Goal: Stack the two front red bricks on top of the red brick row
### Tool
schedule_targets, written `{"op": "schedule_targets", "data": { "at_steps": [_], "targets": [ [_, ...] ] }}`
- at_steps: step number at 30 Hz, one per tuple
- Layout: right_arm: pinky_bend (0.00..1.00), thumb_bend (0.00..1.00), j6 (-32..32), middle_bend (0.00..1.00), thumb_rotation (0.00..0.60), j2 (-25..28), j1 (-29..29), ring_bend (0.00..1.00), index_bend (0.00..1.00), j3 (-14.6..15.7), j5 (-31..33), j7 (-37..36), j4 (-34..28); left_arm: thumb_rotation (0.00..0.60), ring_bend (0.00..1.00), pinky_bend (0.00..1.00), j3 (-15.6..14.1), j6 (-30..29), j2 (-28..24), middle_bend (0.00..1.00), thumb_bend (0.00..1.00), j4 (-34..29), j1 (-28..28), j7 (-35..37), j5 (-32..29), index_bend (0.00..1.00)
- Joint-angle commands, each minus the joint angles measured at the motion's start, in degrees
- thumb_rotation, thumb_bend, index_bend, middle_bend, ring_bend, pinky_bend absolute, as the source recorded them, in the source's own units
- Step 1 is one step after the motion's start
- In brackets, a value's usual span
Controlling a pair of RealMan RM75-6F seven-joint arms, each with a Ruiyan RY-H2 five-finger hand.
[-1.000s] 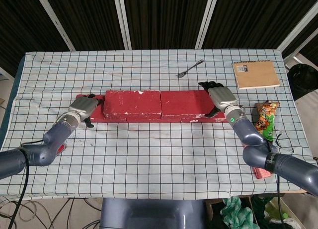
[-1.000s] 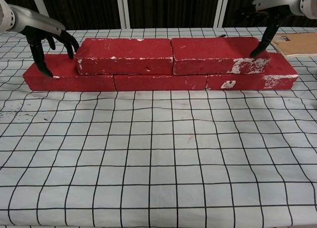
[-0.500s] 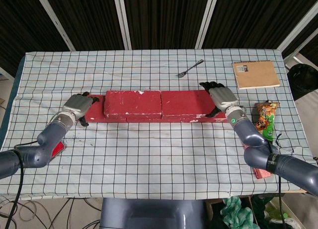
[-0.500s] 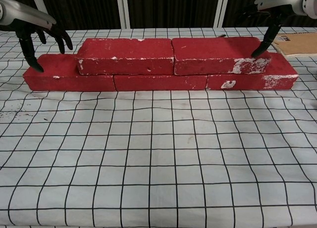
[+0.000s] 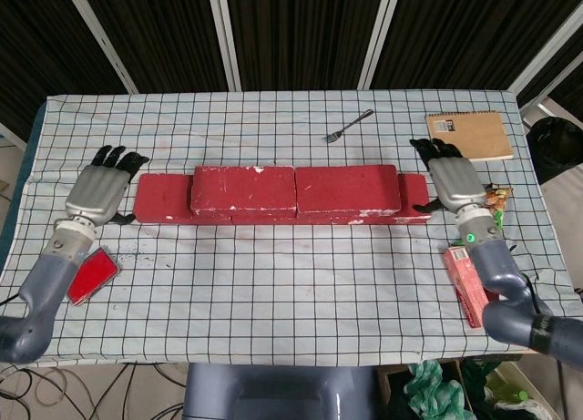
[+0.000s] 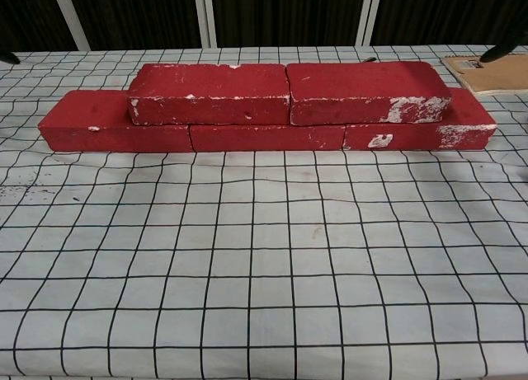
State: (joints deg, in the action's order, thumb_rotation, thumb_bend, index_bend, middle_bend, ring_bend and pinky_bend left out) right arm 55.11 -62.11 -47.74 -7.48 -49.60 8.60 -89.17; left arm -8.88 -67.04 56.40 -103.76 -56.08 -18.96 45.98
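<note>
Near edge of table (image 5: 273, 302): checked cloth only. My left hand (image 5: 98, 190) at nine o'clock and right hand (image 5: 453, 181) at three both hover apart from the stack, fingers spread, holding nothing. Centre: two upper bricks (image 6: 289, 91) sit end to end on the brick row (image 6: 264, 135), seams staggered. Stacking looks finished. Bricks judged heavy, rigid, gritty, chipped white at corners; best gripped across the short ends or long faces. Beyond, fork (image 5: 347, 126) at twelve, notebook (image 5: 469, 136) at two.
</note>
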Motion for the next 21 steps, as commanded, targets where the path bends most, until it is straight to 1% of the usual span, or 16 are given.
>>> {"op": "schedule_targets", "data": {
  "at_steps": [1,2,4,6,7,9,11,13,15,18,21],
  "targets": [
    [0.08,0.0,14.61,0.05,0.6,6.77,11.32,0.0,0.01,3.97,-10.07,-1.79,-9.7,0.6,0.0,0.0,-3.98,-13.32,-2.75,0.1,0.1,-7.42,12.47,3.56,13.79,0.11],
    [0.08,0.0,17.97,0.05,0.6,7.74,14.1,0.0,0.01,5.55,-12.77,-1.86,-11.36,0.6,0.0,0.0,-5.12,-15.94,-2.8,0.1,0.09,-7.78,15.22,4.76,16.76,0.11],
    [0.08,0.0,22.17,0.05,0.6,8.83,18.05,0.0,0.01,8.13,-16.16,-1.74,-13.39,0.6,0.0,0.0,-6.57,-19.78,-2.49,0.1,0.08,-7.51,19.15,6.93,21.0,0.11],
    [0.08,0.0,26.51,0.05,0.6,9.49,22.56,0.0,0.01,11.36,-19.95,-1.74,-15.44,0.6,0.0,0.0,-8.29,-24.7,-1.45,0.1,0.08,-6.41,24.29,10.49,25.36,0.11],
    [0.08,0.0,27.81,0.05,0.6,9.49,24.04,0.0,0.01,12.41,-21.0,-1.93,-15.99,0.6,0.0,0.0,-8.87,-26.14,-1.04,0.1,0.08,-5.93,25.89,11.44,26.36,0.11],
    [0.08,0.0,33.61,0.05,0.6,8.31,29.64,0.0,0.01,15.86,-26.24,-2.8,-16.48,0.6,0.0,0.0,-10.96,-31.26,1.09,0.1,0.08,-2.21,31.7,13.75,31.06,0.11],
    [0.08,0.0,37.01,0.05,0.6,6.33,33.17,0.0,0.01,17.46,-29.31,-3.16,-15.13,0.6,0.0,0.0,-11.56,-34.15,2.79,0.1,0.08,0.77,35.35,14.35,33.53,0.11],
    [0.08,0.0,39.41,0.05,0.6,4.16,35.87,0.0,0.01,18.28,-31.15,-2.53,-13.46,0.6,0.0,0.0,-11.58,-36.53,4.31,0.1,0.08,3.35,38.19,14.37,35.64,0.11],
    [0.08,0.0,41.2,0.04,0.6,2.16,37.85,0.0,0.01,18.4,-32.28,-1.44,-12.04,0.6,0.0,0.0,-11.4,-37.82,5.57,0.1,0.08,5.22,40.38,14.96,37.1,0.11],
    [0.08,0.0,43.69,0.04,0.6,-0.64,40.13,0.0,0.01,17.53,-33.34,0.44,-9.87,0.6,0.0,0.0,-11.02,-38.31,6.65,0.1,0.08,7.51,42.47,17.02,39.36,0.11],
    [0.08,0.0,45.01,0.04,0.6,-2.14,41.28,0.0,0.01,16.54,-34.49,2.43,-8.44,0.6,0.0,0.0,-10.58,-37.67,7.01,0.09,0.08,8.81,43.97,18.33,40.22,0.11]
  ]
}}
